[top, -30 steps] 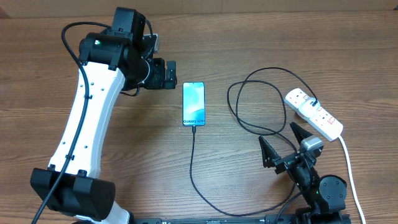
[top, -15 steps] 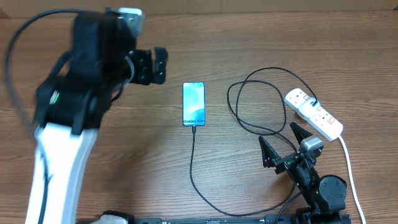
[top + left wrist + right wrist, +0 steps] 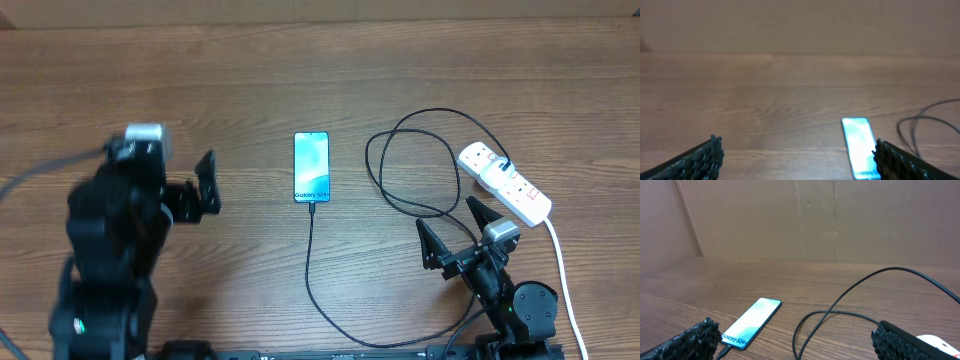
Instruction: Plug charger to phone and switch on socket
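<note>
**Supervisor:** Report the phone and what has changed.

**Operator:** The phone (image 3: 311, 167) lies flat at mid-tabletop, a slim glass slab with its pale blue screen lit. The charger (image 3: 307, 255), a thin, limp black cable, meets the phone's near edge and looks seated there. A second ago my left pincer (image 3: 203, 188) stood just beside the phone. It has since drawn back to the left, well apart, with its jaws spread and nothing between them. I judge the plugging step finished.

**Supervisor:** And the socket?

**Operator:** The socket (image 3: 506, 182), a long strip of glossy white plastic, sits at the right with the charger's white plug (image 3: 505, 163) on it. I cannot tell whether its switch is on. My right pincer (image 3: 446, 213) rests near it, unchanged, jaws spread and empty, its pads ribbed black. The switch remains for that arm. The tabletop (image 3: 250, 80) is matte wood grain.
</note>
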Controlling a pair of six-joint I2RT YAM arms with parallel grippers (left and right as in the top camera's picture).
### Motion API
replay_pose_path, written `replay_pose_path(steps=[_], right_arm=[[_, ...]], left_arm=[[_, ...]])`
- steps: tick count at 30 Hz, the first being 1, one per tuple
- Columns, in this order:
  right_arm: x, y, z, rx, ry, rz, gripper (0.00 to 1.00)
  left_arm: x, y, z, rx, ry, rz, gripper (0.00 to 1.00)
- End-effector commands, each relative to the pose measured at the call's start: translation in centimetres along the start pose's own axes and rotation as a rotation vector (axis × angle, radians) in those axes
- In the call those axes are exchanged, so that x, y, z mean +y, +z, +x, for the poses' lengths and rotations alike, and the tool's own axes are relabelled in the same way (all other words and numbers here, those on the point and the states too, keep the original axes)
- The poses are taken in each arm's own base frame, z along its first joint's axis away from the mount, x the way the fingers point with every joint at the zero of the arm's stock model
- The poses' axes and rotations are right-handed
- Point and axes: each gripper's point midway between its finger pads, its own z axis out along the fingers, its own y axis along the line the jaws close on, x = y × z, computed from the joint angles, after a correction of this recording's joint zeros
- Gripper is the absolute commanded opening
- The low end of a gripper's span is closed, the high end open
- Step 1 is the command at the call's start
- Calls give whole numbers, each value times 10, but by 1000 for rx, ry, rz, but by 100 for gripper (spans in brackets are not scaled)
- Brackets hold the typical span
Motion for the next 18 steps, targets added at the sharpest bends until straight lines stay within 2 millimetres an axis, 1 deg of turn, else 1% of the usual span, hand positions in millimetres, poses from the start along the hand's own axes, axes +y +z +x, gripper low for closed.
replay_pose_path(steps=[1,6,10,11,14,18], right_arm=[[-2,0,1,-7,-3,9,100],[-2,0,1,-7,-3,9,100],[-2,0,1,-7,-3,9,100],[-2,0,1,-7,-3,9,100],[-2,0,1,-7,-3,9,100],[-2,0,1,-7,-3,9,100]], left_arm=[[13,-8,32,-56,-16,-28,100],[22,-3,78,-129,-109,-43,100],[23,4,101,-199,-162,-31,100],[24,5,107,-243,-178,-23,100],[24,6,112,-323,-207,-6,99],[26,10,111,-441,-247,20,100]])
